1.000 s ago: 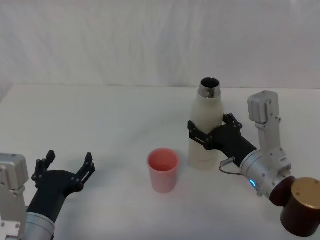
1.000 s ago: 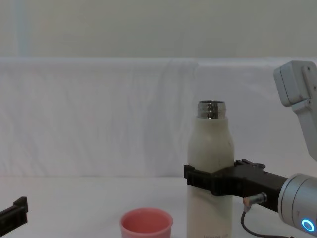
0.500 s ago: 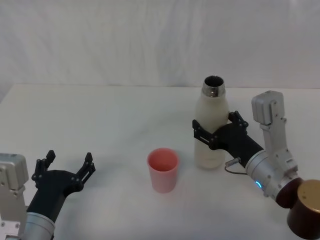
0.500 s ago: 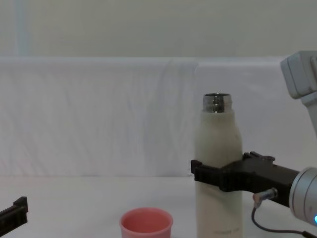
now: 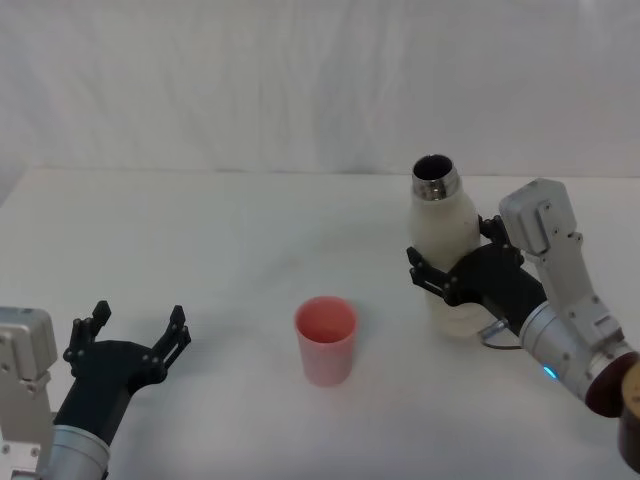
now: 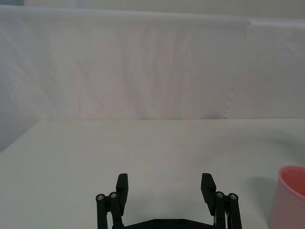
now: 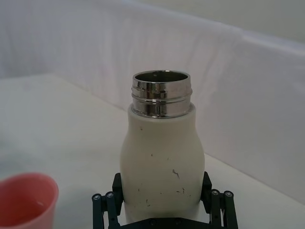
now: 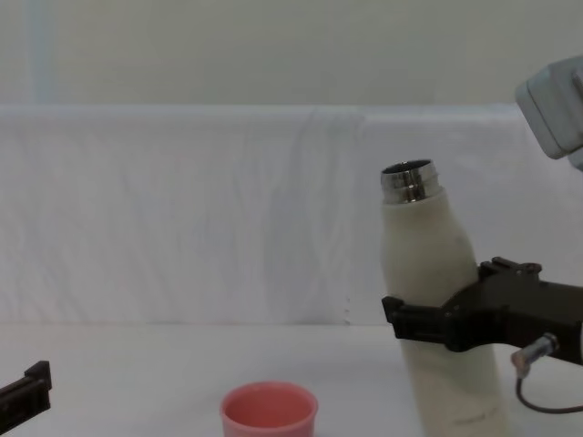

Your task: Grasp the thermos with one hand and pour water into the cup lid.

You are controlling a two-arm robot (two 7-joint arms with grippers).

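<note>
Right end effector clamped; left agape

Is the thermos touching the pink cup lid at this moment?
Apart. In the head view, bare table separates the thermos, gripped by the right gripper, from the cup lid.

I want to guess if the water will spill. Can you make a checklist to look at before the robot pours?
1. Right claw shut around the bottle: ok.
2. Bottle cap off, steel neck open: ok.
3. Pink cup lid standing upright on the table: ok.
4. Bottle mouth over the cup lid: not ok, the bottle is off to the cup lid's right and only slightly tilted.
5. Left claw open and well away from the cup lid: ok.
6. Water inside the bottle: cannot tell.
</note>
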